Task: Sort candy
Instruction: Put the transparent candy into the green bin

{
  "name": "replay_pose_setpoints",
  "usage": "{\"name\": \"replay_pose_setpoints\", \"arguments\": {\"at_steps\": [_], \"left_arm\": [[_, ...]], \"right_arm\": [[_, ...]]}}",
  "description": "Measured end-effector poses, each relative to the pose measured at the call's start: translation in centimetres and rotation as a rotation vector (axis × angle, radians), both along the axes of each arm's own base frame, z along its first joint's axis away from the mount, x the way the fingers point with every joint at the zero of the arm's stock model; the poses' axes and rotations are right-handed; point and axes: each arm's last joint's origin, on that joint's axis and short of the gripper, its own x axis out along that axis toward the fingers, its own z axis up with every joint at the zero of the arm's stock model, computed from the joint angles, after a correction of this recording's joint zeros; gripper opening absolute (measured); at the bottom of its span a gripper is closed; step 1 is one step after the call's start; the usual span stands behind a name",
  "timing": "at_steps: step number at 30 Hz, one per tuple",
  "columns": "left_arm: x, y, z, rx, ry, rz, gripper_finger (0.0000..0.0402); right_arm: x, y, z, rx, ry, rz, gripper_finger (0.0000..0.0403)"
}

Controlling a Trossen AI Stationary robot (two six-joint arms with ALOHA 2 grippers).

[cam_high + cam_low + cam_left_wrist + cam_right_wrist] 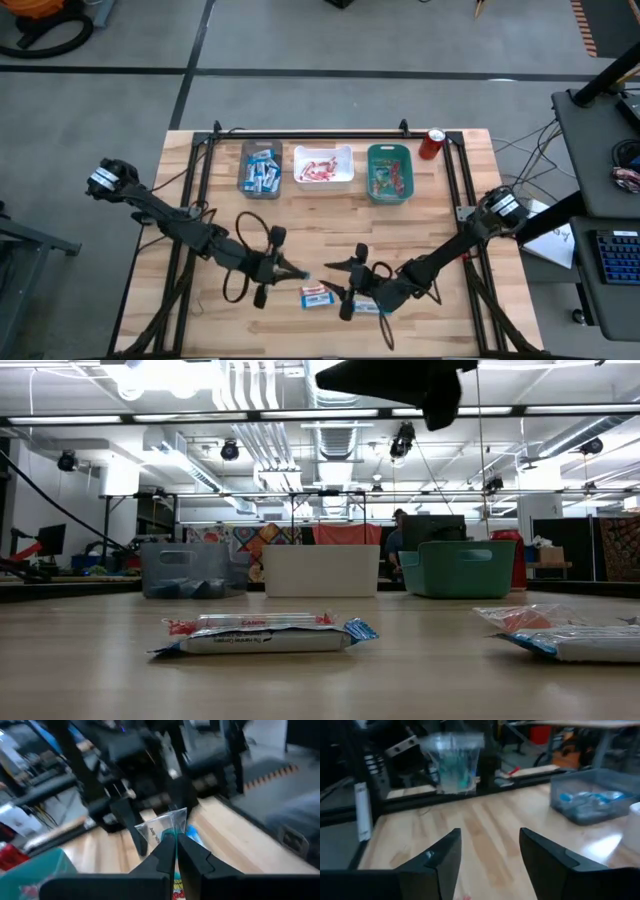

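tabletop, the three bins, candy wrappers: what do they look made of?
Tabletop: light wood, visible plank grain, matte to satin.
Grey bin, white bin and teal bin: likely moulded plastic; the grey one looks translucent in the right wrist view.
Candy wrapper: thin glossy plastic film, crimped ends. The left gripper pinches a clear piece.

Bins at back, candy at front.
3 bins in a row w/ can to their right; 2 candy bars on counter betw. both hands.
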Motion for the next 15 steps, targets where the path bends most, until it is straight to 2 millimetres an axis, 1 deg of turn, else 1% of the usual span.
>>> {"name": "replay_pose_setpoints", "arguments": {"at_steps": [1,4,10,15], "left_arm": [[0.1,0.3,0.0,-0.02,-0.04,0.008,0.0],[0.2,1.0,-0.4,-0.044,-0.088,0.033,0.0],[0.2,1.7,-1.2,-0.014,-0.084,0.049,0.0],[0.2,2.0,-1.3,-0.002,-0.085,0.057,0.0]], "right_arm": [[0.4,0.0,0.0,-0.012,-0.006,-0.021,0.0194],[1.5,-0.3,0.2,-0.036,-0.012,-0.065,0.0207],[3.2,-0.3,1.2,-0.062,-0.035,-0.08,0.0215],[3.6,-0.2,2.0,-0.093,-0.043,-0.076,0.0215]]}}
